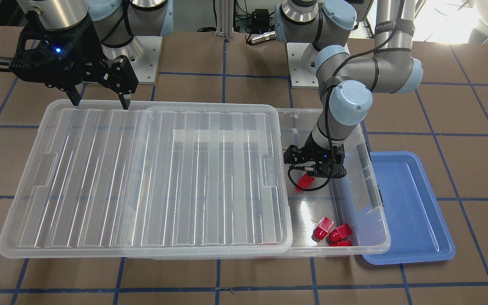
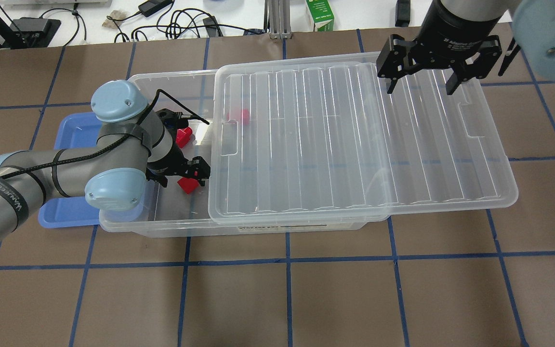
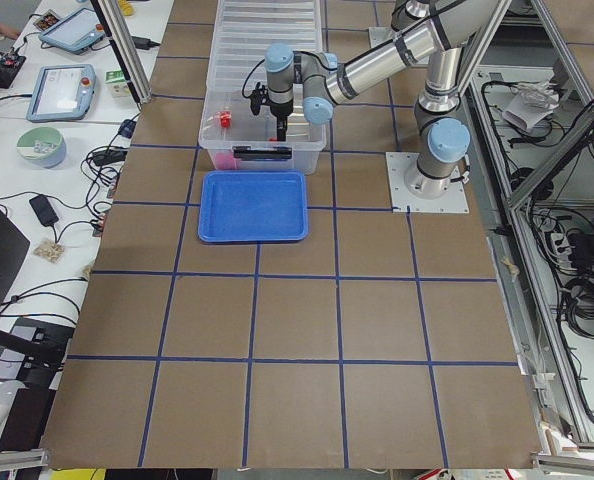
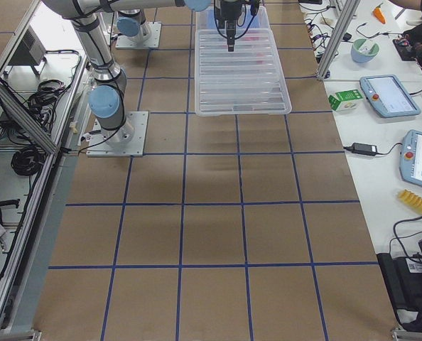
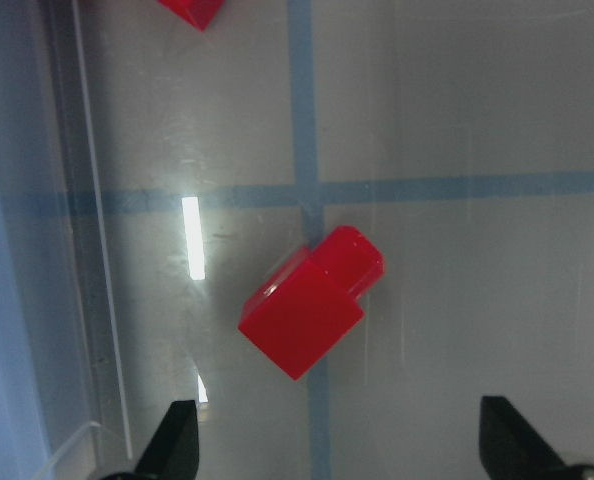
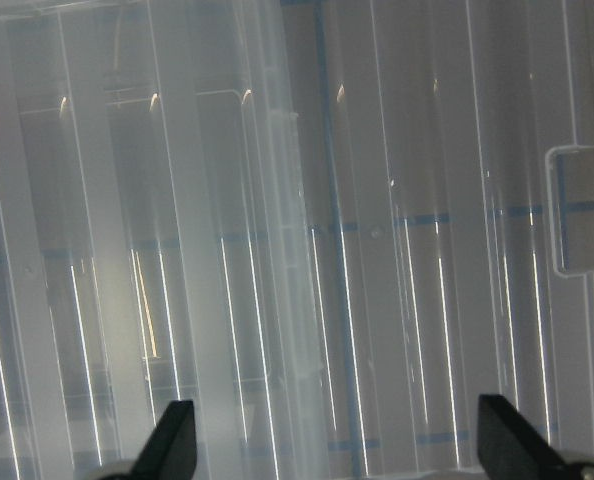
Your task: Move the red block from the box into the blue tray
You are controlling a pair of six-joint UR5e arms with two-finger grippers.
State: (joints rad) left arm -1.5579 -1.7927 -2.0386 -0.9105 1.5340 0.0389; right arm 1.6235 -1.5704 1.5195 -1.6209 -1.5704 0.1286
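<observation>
Left wrist-mounted view shows the left gripper (image 5: 341, 440) with its two fingers spread wide and nothing held. The small, chunky, glossy red plastic block (image 5: 312, 315) with a narrower stepped end lies on the floor of the box, just ahead of the fingertips and apart from both.

The large rectangular see-through plastic box (image 1: 383, 242) sits mid-desk. Its ribbed clear plastic lid (image 2: 354, 144) is slid toward the right edge of the desk, which leaves the box end facing the left edge uncovered. The left gripper reaches down into that uncovered end.

The shallow rectangular light-blue plastic tray (image 1: 413, 220) lies just beside the box, on the side facing the left edge of the desk. No block shows in the blue tray.

Three other red blocks (image 1: 333, 232) cluster in the box corner nearest the operators' edge of the desk.

The right gripper (image 2: 420, 86) hovers over the lid near its edge on the operators' side, fingers apart, holding nothing.

Status:
- Done: the box is open and the left gripper is lined up over the red block.
- Not yet done: the grasp, the lift, the transfer and the release.

The task appears to be in its early stage. The next step likely calls for lowering the fingers around the red block and closing on it. The block must then clear the box wall on the way to the blue tray.
</observation>
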